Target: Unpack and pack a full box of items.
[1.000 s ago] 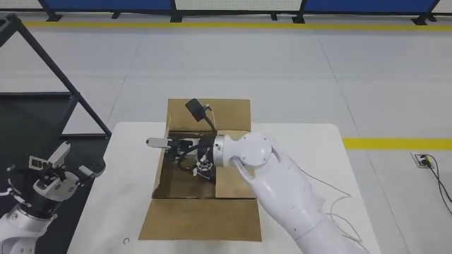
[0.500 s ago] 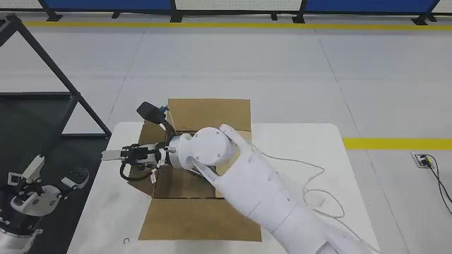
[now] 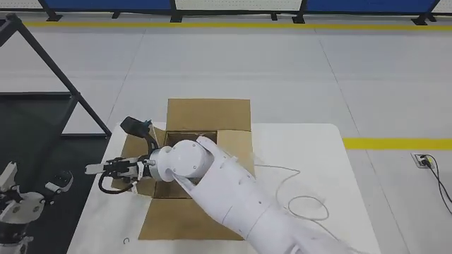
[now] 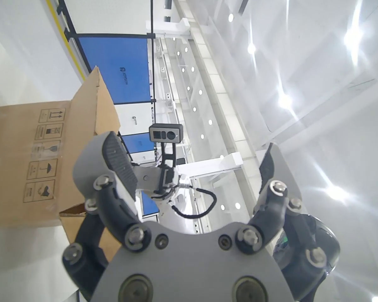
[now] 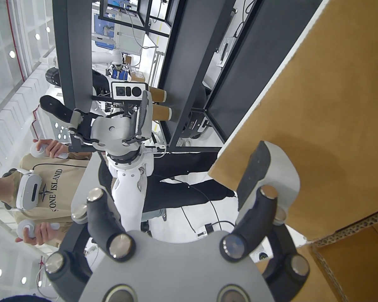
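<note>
Found right gripper (image 3: 106,168) with jaws spread wide, nothing held. Located it well above the left part of the white table (image 3: 318,155), at the outer edge of the left flap (image 3: 134,156) of the cardboard box (image 3: 209,113), fingers pointing away from the box opening. Confirmed in the right wrist view: right gripper (image 5: 179,171) wide apart, one padded finger (image 5: 255,171) standing in front of the brown left flap (image 5: 318,111), flap corner showing just past that pad. Could not tell whether pad and cardboard touched.

Recorded box upright near the table's middle, far and near flaps laid outward, interior in shadow, contents not discernible. Placed box body to the right of the right gripper, with the right arm lying across the opening.

Found left gripper (image 3: 34,183) well apart from the box, beyond the table's left edge, above dark flooring. Confirmed in the left wrist view: left gripper (image 4: 192,158) with jaws wide and empty, aimed up toward the ceiling lights, box (image 4: 25,158) side wall with handling symbols farther off beside one finger (image 4: 113,158). Cross-checked from the right wrist view: left gripper (image 5: 100,114) farther off, likewise spread.

Noted black metal frame (image 3: 67,88) standing on the floor left of the table.
</note>
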Action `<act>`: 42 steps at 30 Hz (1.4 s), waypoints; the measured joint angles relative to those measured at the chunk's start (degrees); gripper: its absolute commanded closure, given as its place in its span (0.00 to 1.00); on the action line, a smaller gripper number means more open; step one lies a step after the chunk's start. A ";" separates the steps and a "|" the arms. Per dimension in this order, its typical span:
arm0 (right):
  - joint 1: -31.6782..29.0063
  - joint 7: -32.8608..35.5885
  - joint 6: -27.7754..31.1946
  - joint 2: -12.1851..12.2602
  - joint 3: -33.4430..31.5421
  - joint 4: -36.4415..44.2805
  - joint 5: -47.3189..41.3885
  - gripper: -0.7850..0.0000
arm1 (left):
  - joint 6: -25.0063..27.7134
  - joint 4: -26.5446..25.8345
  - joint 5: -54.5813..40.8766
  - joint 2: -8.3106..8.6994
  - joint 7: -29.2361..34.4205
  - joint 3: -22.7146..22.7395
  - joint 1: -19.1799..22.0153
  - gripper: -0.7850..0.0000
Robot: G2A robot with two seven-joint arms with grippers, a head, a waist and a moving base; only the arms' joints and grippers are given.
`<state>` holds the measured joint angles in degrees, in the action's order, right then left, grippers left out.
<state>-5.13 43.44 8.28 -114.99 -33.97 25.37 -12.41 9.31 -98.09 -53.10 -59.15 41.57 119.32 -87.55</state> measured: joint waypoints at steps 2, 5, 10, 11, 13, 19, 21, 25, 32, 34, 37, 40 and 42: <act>-0.10 0.42 0.31 -0.40 0.19 -1.33 -0.72 0.00 | 0.25 -0.63 -0.11 -0.10 -0.07 0.19 -0.41 0.00; -0.38 0.86 0.20 -0.57 0.38 -2.38 -1.75 0.00 | 0.40 -1.37 0.07 -0.21 0.01 0.27 -0.84 0.00; -0.64 1.73 0.56 -0.58 0.51 -3.20 -3.40 0.00 | -0.64 -1.88 0.43 -0.23 0.92 -0.03 -0.60 0.00; -0.61 1.62 0.90 -0.54 0.44 -3.28 -3.66 0.00 | -0.89 -1.98 0.65 -0.21 1.26 -0.16 -0.51 0.00; -0.27 1.09 2.06 -0.38 0.13 -3.41 -4.15 0.00 | -1.33 -2.29 1.31 -0.17 1.90 -0.57 -0.28 0.00; 1.00 -0.15 4.52 0.18 -0.87 -4.72 -4.02 0.00 | -2.48 -3.62 3.08 -0.04 3.92 -1.67 0.45 0.00; 1.22 -0.31 5.33 0.33 -1.35 -5.39 -4.05 0.00 | -2.76 -4.29 3.42 0.00 4.37 -1.94 0.74 0.00; 1.46 -1.06 7.46 0.52 -2.86 -6.95 -4.87 0.00 | -4.67 -6.45 6.39 0.21 6.01 -3.29 0.79 0.00; 1.43 0.12 9.27 0.69 -4.69 -8.68 -5.58 0.00 | -5.76 -7.55 14.34 0.43 5.70 -6.88 0.74 0.00; 1.40 0.80 9.70 0.77 -5.23 -9.11 -5.86 0.00 | -5.38 -7.53 15.34 0.38 4.81 -7.58 0.71 0.00; 1.27 1.42 10.30 0.88 -5.90 -9.57 -6.01 0.00 | -5.33 -7.41 15.79 0.32 3.74 -8.30 0.72 0.00; 1.25 1.83 10.60 0.98 -6.46 -9.79 -5.93 0.00 | -5.36 -7.27 16.07 0.27 2.80 -8.86 0.85 0.00; 1.30 2.12 10.72 1.05 -6.75 -9.86 -5.77 0.00 | -5.41 -7.15 16.19 0.24 2.35 -9.12 0.92 0.00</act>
<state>-3.83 45.56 19.00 -113.94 -40.72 15.52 -18.18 3.90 -105.23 -36.91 -58.91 43.92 110.20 -86.63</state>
